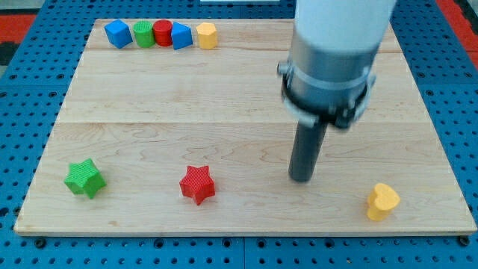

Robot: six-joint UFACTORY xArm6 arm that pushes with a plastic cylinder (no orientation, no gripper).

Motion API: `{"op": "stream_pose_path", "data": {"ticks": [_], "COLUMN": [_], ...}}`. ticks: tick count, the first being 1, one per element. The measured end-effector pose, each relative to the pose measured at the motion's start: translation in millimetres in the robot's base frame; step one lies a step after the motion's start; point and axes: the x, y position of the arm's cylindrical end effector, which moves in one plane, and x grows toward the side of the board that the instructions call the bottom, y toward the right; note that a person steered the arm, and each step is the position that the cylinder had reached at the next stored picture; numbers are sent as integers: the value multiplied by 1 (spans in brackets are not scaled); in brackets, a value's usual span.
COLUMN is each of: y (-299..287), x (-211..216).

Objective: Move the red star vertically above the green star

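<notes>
Eight small blocks lie on the pale wooden board, and three of them sit along the view's bottom; nearest that edge is the yellow heart, at the view's lower right; the red star lies left of centre, and the green star lies farther to the view's left, at about the same height in the picture, the two well apart and not touching; my tip rests on the board between the red star and the yellow heart, to the view's right of the red star and clear of both; the dark rod rises from it into a grey collar and a white arm body that fills the view's upper right; there are no fingers on this arm, only the rod; at the view's top left a row of five blocks runs along the far edge: a blue cube, a green cylinder, a red cylinder, a second blue block whose shape I cannot make out, and a yellow hexagonal block, all close together; around the board is a blue perforated table.
</notes>
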Motion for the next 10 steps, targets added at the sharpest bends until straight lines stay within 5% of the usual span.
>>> {"op": "stream_pose_path", "data": {"ticks": [1,2,4,5,6,8,10], "y": [-61,-123,-120,-90,-141,-175,-233], "x": [28,9,-95,-60,-64,-171,-185]}}
